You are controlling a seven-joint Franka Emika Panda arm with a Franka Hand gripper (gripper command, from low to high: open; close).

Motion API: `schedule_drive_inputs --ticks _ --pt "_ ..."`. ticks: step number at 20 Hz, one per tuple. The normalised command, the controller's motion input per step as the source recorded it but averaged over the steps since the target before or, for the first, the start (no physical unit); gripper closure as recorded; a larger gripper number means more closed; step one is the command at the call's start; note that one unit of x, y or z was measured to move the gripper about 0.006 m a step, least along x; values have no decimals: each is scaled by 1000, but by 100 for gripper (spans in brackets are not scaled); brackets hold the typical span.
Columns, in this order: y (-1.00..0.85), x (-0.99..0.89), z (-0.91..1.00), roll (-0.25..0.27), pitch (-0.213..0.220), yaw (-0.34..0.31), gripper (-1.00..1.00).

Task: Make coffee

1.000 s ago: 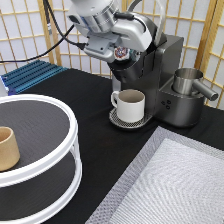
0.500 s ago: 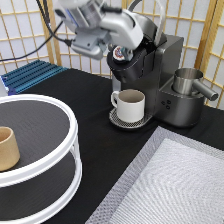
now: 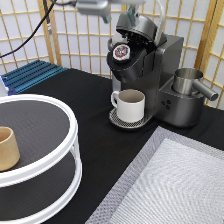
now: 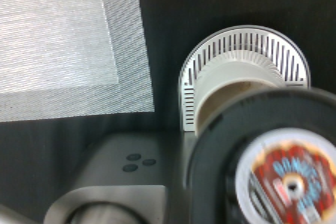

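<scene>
The coffee pod (image 3: 120, 51) sits foil-up in the open holder of the black coffee maker (image 3: 165, 75). In the wrist view its brown-and-red top (image 4: 289, 181) fills the corner. The lid (image 3: 143, 25) stands raised behind it. Below the holder a white handled mug (image 3: 131, 105) rests on the round drip tray (image 3: 116, 120); the wrist view shows the mug (image 4: 225, 92) and the slotted tray (image 4: 247, 47) from above. My gripper (image 3: 129, 11) is at the exterior view's top edge, just above the lid and apart from the pod, mostly cut off.
A metal pitcher (image 3: 189, 82) stands at the machine's right. A white two-tier round shelf (image 3: 60, 160) with a tan handleless cup (image 3: 7, 148) fills the exterior view's left. A grey mat (image 3: 170, 185) covers the bottom right; a blue rack (image 3: 30, 74) lies far left.
The arm has risen from the pod holder towards the exterior view's top. The pod stays seated in the open brewer. The mug has not moved.
</scene>
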Motion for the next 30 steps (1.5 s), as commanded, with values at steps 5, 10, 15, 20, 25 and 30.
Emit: schedule_drive_inputs --ticks 5,10,15,20,25,30 --pt "867 191 618 -261 106 0 -100" --pt "536 320 213 -275 136 0 -100" --pt "143 415 17 -250 161 -2 -100" --pt "-11 415 0 -219 181 0 -100" --pt "-68 456 0 -174 181 0 -100" --pt "-293 390 -61 -65 192 3 -100"
